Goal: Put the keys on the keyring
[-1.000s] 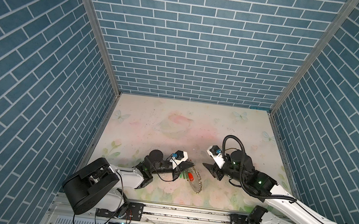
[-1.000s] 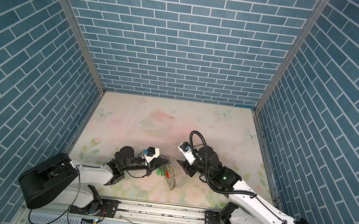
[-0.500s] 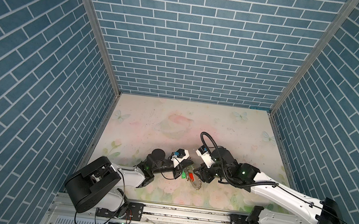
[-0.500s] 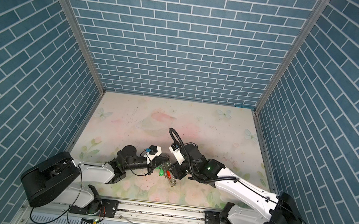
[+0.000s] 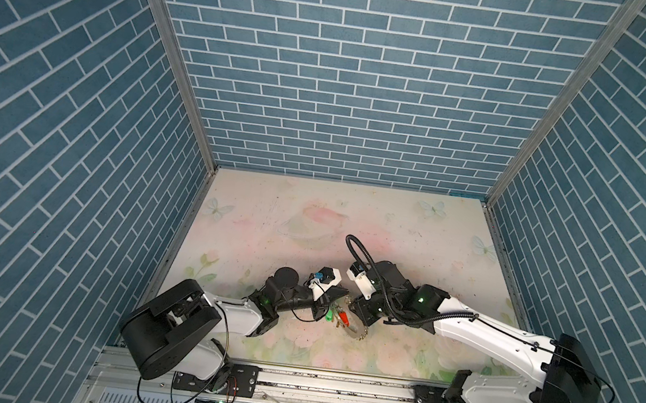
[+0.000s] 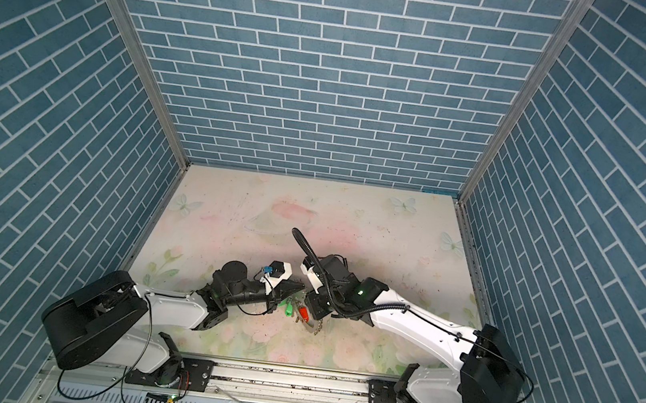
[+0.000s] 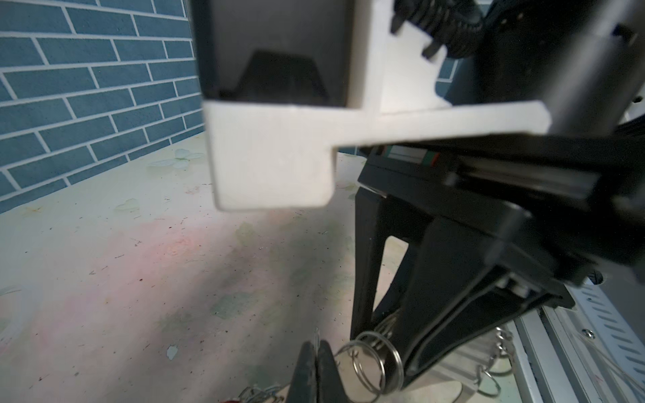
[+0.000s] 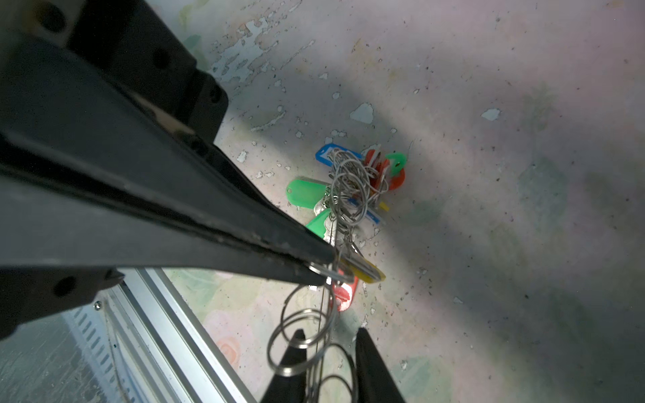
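Here — left jaws pinch the keyring (image 5: pixel 355 332); keys (image 8: pixel 367 274) dangle.

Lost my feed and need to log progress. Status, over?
Left gripper shut on wire ring beside yellow-tagged key. Right gripper open, fingers straddling keyring rings. Other tagged keys bunched close by.

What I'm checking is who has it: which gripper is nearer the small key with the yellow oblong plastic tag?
Left. The left gripper pinches a silver wire ring right beside the yellow-tagged key; the right gripper hangs farther off, jaws apart.
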Robot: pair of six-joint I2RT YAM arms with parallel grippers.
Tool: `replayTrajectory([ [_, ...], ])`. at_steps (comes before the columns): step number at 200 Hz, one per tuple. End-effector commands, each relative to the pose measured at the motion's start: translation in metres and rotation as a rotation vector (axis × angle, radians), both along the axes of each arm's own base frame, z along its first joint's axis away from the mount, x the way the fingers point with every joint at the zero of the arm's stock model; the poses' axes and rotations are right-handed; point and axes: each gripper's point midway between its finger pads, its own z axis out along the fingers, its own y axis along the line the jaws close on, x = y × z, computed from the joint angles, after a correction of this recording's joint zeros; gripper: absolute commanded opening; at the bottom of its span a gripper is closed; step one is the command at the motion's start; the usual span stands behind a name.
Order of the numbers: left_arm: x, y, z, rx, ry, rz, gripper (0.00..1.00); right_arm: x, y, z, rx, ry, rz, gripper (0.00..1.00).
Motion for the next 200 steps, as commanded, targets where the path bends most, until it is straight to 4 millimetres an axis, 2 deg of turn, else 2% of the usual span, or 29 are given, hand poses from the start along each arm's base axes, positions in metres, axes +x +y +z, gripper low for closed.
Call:
replayTrajectory([
  [1,0.009,-0.003,0.014,-0.029,-0.040,0.014,0.00,0.003,0.003,0.009,-0.008,0.004,-0.022,0.19],
  [56,0.015,-0.002,0.012,-0.018,-0.013,0.048,0.00,0.011,-0.001,0.007,-0.023,-0.032,-0.050,0.03],
  [75,0.021,0.001,0.011,-0.007,0.011,0.093,0.07,0.018,-0.003,0.009,0.002,-0.057,-0.103,0.00],
  [94,0.038,0.007,0.009,0.035,0.106,0.202,0.15,0.028,-0.008,0.014,0.046,-0.059,-0.174,0.00],
  [113,0.058,0.016,0.003,0.134,0.237,0.344,0.26,0.049,-0.025,0.019,0.096,-0.055,-0.311,0.00],
  [132,0.068,0.024,-0.004,0.212,0.333,0.434,0.34,0.070,-0.043,0.021,0.207,-0.020,-0.457,0.00],
  [167,0.075,0.035,-0.009,0.187,0.469,0.552,0.51,0.094,-0.053,0.029,0.410,0.005,-0.615,0.00],
  [200,0.076,0.034,-0.012,0.097,0.620,0.602,0.56,0.110,-0.054,0.050,0.610,-0.037,-0.696,0.00],
])
